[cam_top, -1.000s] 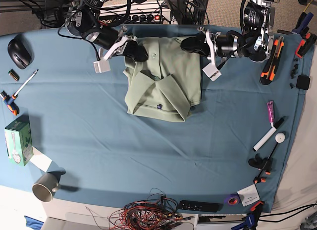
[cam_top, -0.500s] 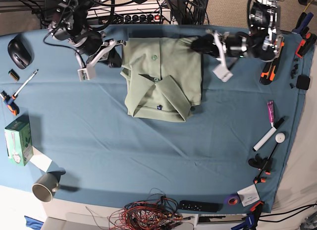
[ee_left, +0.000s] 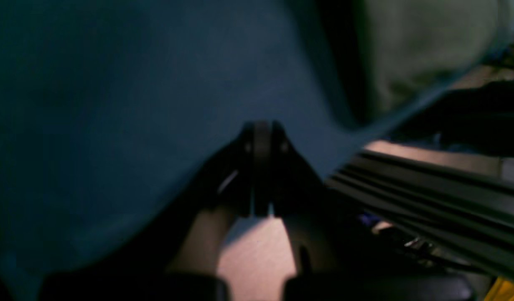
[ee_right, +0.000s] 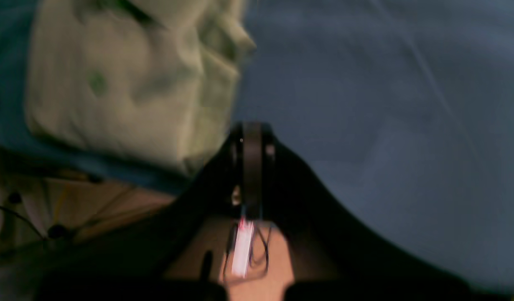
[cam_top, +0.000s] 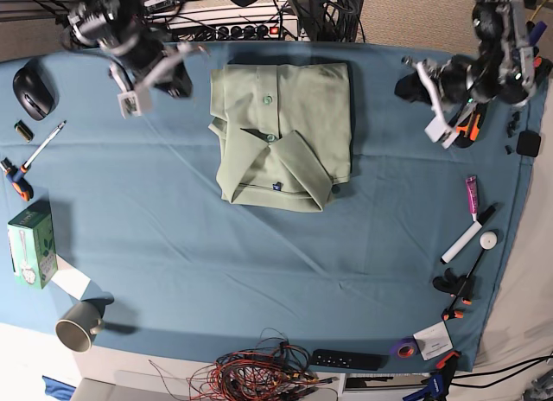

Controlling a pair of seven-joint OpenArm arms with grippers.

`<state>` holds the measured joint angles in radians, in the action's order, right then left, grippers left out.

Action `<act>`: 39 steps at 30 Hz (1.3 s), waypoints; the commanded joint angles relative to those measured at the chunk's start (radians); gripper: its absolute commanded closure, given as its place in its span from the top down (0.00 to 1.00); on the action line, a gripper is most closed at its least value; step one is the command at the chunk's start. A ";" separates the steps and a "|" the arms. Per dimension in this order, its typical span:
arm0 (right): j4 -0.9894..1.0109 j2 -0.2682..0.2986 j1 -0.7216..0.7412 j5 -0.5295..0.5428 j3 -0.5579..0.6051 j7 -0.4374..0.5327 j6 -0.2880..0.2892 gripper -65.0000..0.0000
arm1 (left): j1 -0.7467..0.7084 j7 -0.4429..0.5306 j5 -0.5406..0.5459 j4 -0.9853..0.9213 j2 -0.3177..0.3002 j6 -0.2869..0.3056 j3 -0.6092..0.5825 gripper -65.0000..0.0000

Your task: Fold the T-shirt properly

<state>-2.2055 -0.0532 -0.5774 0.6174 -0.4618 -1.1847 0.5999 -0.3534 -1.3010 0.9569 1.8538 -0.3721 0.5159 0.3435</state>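
The pale sage-green T-shirt [cam_top: 281, 133] lies folded into a compact rectangle at the back middle of the teal tablecloth [cam_top: 259, 263], collar and a small dark tag facing up. My left gripper [cam_top: 406, 85] is shut and holds nothing, off to the shirt's right in the base view. In its wrist view the left gripper [ee_left: 261, 127] hovers over bare cloth with the T-shirt [ee_left: 416, 50] at the upper right. My right gripper [cam_top: 183, 88] is shut and holds nothing, left of the shirt. The right gripper [ee_right: 250, 127] has the T-shirt [ee_right: 127, 88] at its upper left.
A black mouse [cam_top: 33, 90], a pen [cam_top: 45, 144] and a screwdriver [cam_top: 15, 178] lie at the left. A green box [cam_top: 33, 243] and a grey mug [cam_top: 79, 325] sit front left. Tools and markers [cam_top: 467, 237] line the right edge; loose wires [cam_top: 259, 375] hang at the front.
Both arms have drawn away from the shirt's top corners, the right arm to the left and the left arm to the right. The shirt's top edge now lies flat.
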 commanded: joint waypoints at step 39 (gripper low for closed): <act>1.218 0.216 0.140 -0.004 -0.054 0.243 0.062 0.00 | -0.157 0.231 0.215 -0.720 -0.057 0.182 0.071 0.00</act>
<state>-0.9768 0.1493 -0.4271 0.6003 -0.5110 -0.9394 0.6556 -0.5007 -1.0653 1.1530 1.1255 -0.4187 0.6899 0.4091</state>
